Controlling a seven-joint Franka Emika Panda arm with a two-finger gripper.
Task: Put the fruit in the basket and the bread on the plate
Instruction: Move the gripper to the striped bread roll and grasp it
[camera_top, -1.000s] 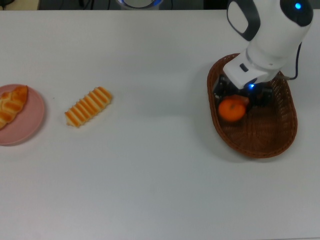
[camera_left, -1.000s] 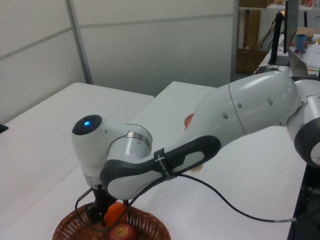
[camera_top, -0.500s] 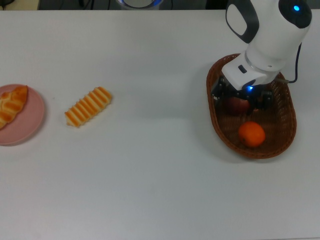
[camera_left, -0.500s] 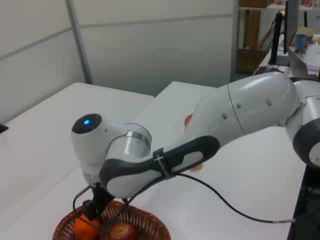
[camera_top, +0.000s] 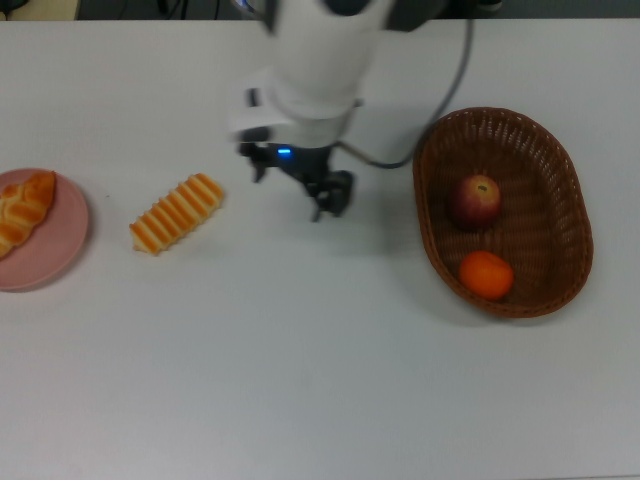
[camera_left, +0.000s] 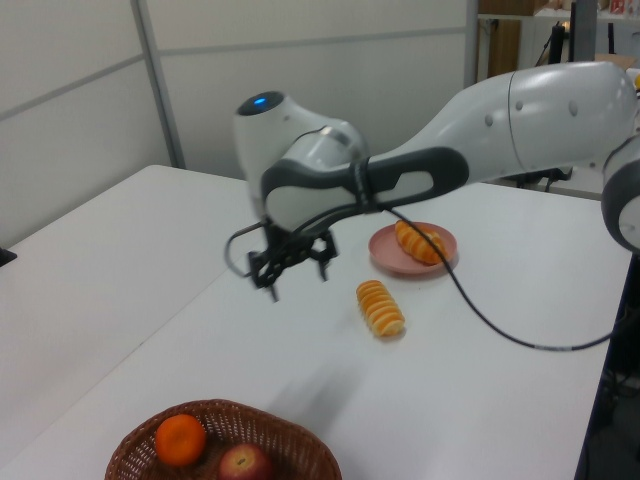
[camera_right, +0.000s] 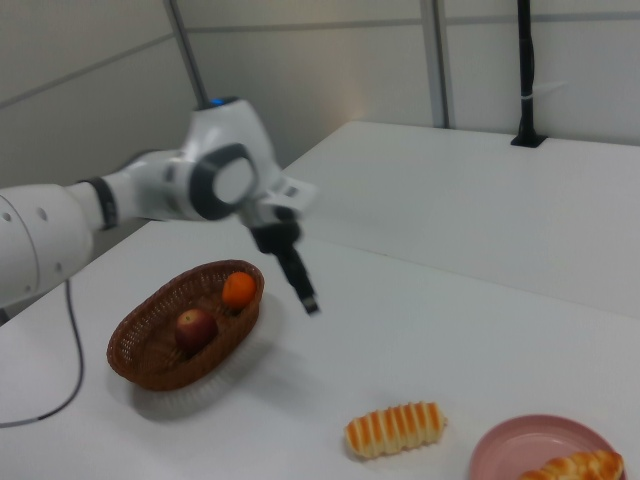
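Tool open above table, between roll and basket.

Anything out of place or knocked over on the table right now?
Nothing is spilled or damaged. Only the ridged, cream-striped roll is out of place: it lies on the bare white table beside the round pink plate, not on it. The dark red apple and orange tangerine sit in the wicker basket.

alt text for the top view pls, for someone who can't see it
A white robot arm's gripper hangs over a white table, between a striped bread roll on the top view's left and a wicker basket on its right holding an apple and a tangerine. At the far left edge, a braided loaf lies on a pink plate.
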